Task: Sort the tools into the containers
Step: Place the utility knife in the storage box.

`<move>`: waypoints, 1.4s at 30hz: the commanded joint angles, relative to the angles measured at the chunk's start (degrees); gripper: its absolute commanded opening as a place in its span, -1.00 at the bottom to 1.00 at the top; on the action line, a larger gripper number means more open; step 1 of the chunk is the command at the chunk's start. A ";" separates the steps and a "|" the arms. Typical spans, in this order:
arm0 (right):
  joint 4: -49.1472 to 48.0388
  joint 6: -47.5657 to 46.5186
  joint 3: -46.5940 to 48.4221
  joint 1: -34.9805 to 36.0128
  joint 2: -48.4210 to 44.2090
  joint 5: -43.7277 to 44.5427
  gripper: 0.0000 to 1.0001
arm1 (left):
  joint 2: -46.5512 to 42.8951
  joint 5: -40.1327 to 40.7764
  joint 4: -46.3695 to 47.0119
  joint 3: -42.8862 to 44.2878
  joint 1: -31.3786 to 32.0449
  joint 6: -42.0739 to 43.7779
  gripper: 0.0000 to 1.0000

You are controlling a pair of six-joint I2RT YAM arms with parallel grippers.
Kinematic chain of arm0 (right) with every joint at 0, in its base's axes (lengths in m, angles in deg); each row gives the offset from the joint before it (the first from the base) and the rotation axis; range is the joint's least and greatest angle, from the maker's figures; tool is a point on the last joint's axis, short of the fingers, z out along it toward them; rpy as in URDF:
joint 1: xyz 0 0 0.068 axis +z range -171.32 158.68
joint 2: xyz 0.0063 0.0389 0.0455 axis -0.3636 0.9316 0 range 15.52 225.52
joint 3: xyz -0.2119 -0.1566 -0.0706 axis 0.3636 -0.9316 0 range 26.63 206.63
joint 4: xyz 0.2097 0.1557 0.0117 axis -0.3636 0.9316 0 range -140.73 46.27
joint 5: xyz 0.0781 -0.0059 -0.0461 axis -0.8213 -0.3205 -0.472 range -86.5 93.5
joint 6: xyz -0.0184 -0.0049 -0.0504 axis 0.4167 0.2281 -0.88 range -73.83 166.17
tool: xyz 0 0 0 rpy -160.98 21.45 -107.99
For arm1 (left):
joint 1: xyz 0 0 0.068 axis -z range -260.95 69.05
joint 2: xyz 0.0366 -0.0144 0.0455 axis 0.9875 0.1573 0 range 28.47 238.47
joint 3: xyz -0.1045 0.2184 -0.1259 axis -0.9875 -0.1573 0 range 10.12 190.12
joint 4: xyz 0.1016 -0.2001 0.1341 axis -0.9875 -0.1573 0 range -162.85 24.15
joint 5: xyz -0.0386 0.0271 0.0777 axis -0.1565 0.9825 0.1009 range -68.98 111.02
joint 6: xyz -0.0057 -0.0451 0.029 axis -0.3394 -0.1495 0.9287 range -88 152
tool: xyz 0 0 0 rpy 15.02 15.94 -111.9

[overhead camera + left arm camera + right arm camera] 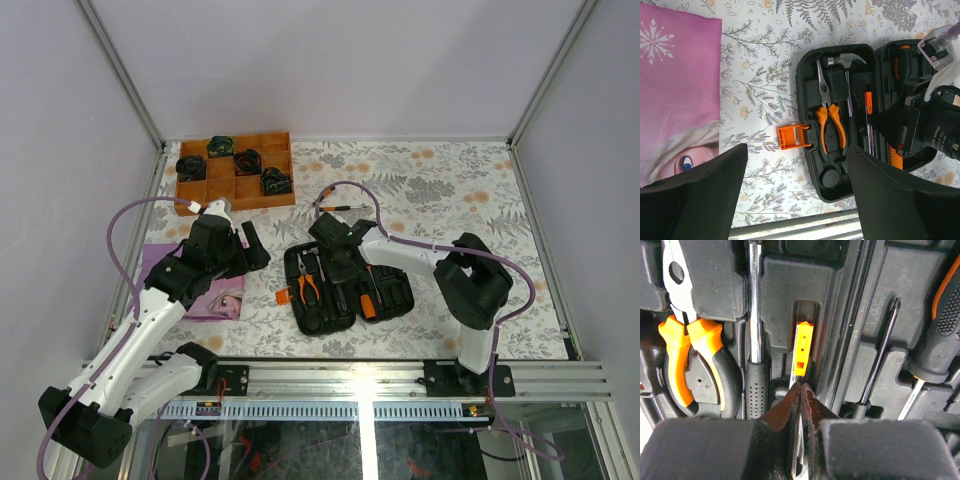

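My right fingers (782, 412) pinch the orange utility knife in its case (785, 295) slot (left fingers (700, 175) gape wide, empty).

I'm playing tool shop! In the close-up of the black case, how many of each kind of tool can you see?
Pliers: 1
Hammer: 1
Screwdrivers: 2
Utility knife: 1
Total: 5

Floral table (450, 190): wooden tray (270, 145) far left, pink picture (215, 298) near left, open case (840, 190) centre, loose screwdriver (337, 208) just behind.
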 commanded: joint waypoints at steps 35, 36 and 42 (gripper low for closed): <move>-1.41 -1.38 3.21 0.23 -2.00 2.75 -0.57 | -0.62 -0.88 2.70 -0.61 -0.24 0.77 0.57; -1.64 -1.49 3.30 0.16 -1.80 2.91 -0.57 | -0.59 -0.94 2.70 -0.61 -0.24 0.80 0.58; -1.64 -1.95 4.38 0.23 -0.18 3.40 -0.57 | -0.46 -0.88 2.70 -0.61 -0.24 0.80 0.57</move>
